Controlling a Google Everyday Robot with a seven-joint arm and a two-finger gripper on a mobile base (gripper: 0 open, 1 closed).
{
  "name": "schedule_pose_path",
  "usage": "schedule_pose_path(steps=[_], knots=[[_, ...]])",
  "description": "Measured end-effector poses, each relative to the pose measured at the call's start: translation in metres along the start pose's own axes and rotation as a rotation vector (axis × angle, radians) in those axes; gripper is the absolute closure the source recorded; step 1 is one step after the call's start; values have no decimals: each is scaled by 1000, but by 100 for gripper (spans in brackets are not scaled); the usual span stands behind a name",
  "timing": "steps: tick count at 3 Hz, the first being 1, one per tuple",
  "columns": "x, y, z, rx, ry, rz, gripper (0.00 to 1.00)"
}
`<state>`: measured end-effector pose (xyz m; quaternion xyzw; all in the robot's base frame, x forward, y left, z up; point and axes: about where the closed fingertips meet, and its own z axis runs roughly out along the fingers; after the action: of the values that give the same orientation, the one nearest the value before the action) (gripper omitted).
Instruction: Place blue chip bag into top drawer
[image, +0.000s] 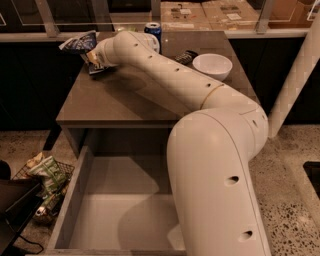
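The blue chip bag, crumpled dark blue and white, is at the far left corner of the tabletop, raised a little off it. My gripper is at the end of the long white arm, right beside and under the bag, shut on its lower edge. The top drawer is pulled open below the table's front edge. Its flat grey bottom is bare, and my arm's big lower link covers its right part.
A blue soda can stands at the table's back edge. A white bowl and a small dark object are at the back right. A wire basket holding a green-and-white bag sits on the floor left of the drawer. A white post stands at right.
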<state>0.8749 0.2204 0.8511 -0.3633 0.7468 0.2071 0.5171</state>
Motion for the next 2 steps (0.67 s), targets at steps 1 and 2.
schedule_pose_path(steps=[1, 2], knots=[[-1, -1, -3, 1, 7, -3, 100], [-8, 0, -11, -13, 7, -14, 100]])
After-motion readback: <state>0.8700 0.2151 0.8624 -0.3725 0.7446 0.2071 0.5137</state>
